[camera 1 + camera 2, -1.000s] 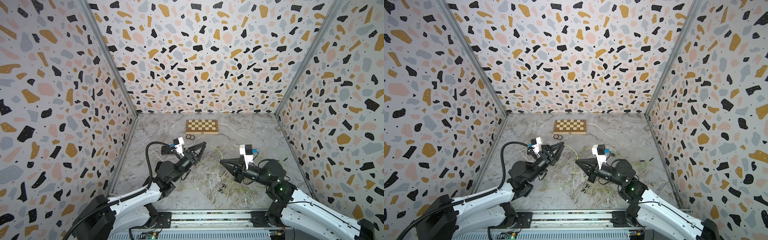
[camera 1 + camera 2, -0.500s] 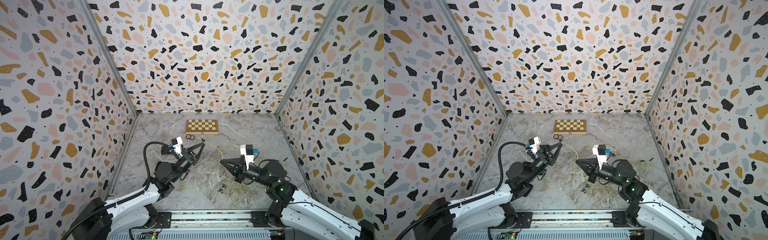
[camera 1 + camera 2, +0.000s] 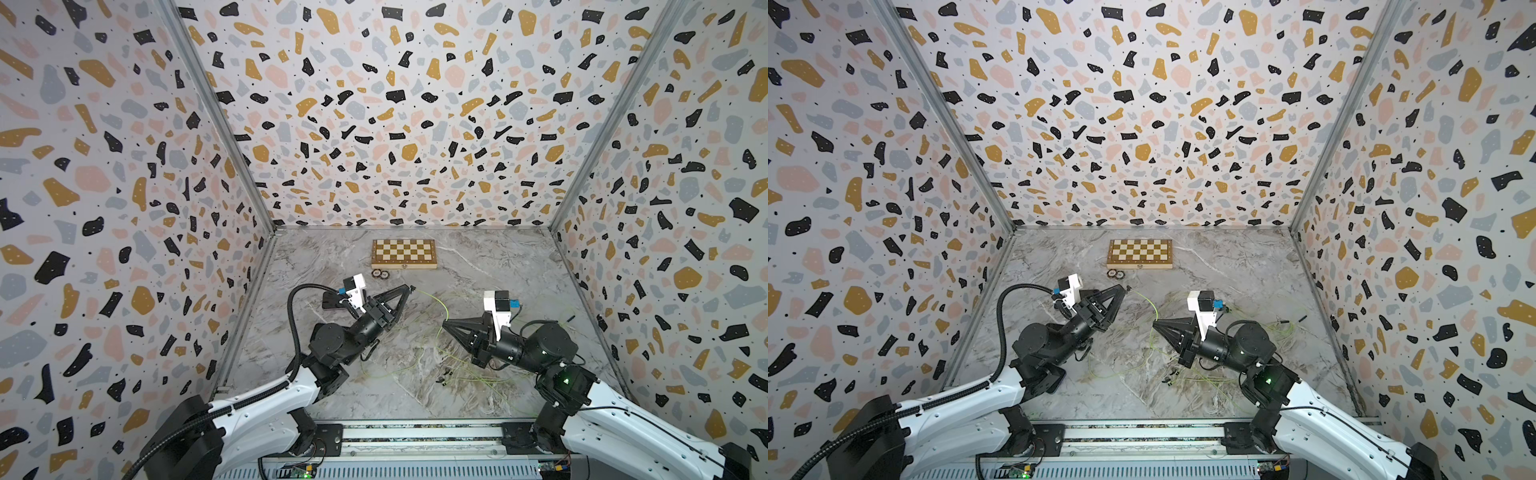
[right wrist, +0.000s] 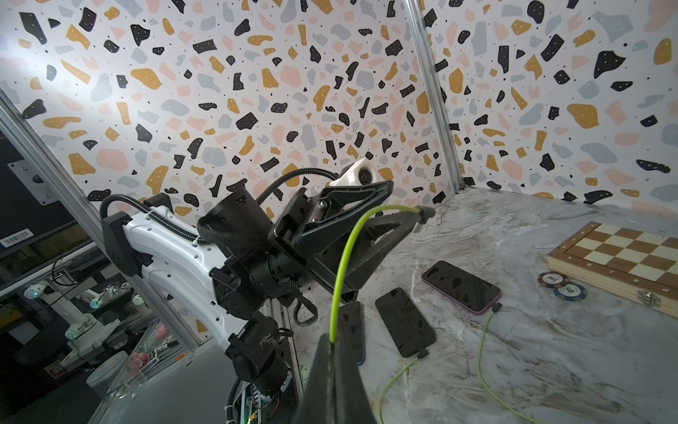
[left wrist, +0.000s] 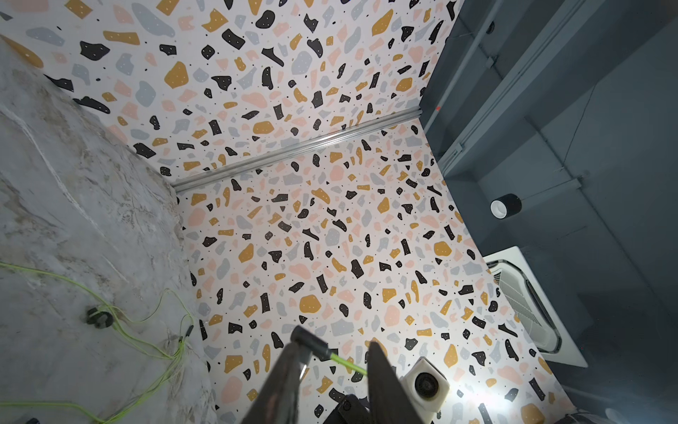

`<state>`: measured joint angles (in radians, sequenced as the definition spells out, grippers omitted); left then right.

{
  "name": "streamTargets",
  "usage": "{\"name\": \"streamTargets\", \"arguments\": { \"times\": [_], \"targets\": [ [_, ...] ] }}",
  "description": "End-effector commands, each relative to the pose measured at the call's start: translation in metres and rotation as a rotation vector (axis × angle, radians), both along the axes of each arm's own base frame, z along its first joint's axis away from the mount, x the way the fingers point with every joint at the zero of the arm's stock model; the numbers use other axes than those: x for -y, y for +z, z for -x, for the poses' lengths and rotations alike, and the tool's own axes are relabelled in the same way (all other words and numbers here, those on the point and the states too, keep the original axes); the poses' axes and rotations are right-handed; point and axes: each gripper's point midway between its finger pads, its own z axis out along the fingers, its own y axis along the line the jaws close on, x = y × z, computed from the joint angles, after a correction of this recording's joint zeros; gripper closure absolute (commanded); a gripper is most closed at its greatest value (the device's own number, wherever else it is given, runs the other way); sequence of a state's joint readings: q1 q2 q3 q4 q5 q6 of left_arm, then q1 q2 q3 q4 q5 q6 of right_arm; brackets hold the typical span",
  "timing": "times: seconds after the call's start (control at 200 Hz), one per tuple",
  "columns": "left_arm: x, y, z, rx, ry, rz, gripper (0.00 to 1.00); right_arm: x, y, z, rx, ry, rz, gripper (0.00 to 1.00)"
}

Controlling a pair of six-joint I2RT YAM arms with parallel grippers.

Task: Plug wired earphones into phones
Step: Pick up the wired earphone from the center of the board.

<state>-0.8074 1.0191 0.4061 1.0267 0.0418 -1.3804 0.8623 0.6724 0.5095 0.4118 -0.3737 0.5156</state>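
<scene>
My right gripper is shut on a yellow-green earphone cord. The cord arcs up to its black plug, which rests against one fingertip of my left gripper. That gripper's jaws stand apart, with the cord crossing the gap. Both grippers hover over the table's middle. Three phones lie face up below the left arm: a purple-edged one and a black one, each with a cord plugged in, and a blue-edged one partly hidden behind the held cord.
A chessboard lies at the back, with two poker chips in front of it. Loose earphone cords and black earbuds are spread over the marble table near the front. Patterned walls close three sides.
The left jaws narrowed slightly and still stand apart. Both arms have hardly shifted, and the right gripper keeps its hold on the cord.
</scene>
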Motion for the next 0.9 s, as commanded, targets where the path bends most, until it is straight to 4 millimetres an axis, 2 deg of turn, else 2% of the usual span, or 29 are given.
{"name": "streamTargets", "arguments": {
  "times": [0.0,0.13,0.526,0.896],
  "targets": [
    [-0.004,0.018,0.004,0.036,0.005,0.04,0.64,0.003,0.008,0.005,0.025,0.005,-0.021,1.0],
    [-0.003,0.012,0.003,0.014,0.002,0.033,0.65,0.004,0.011,0.007,0.033,0.012,-0.031,1.0],
    [0.0,0.023,0.004,0.036,-0.023,0.085,0.7,-0.003,0.007,0.01,0.033,0.034,-0.018,1.0],
    [-0.003,0.025,0.006,0.041,-0.023,0.097,0.82,-0.003,0.006,0.009,0.032,0.023,-0.015,1.0]
  ]
}}
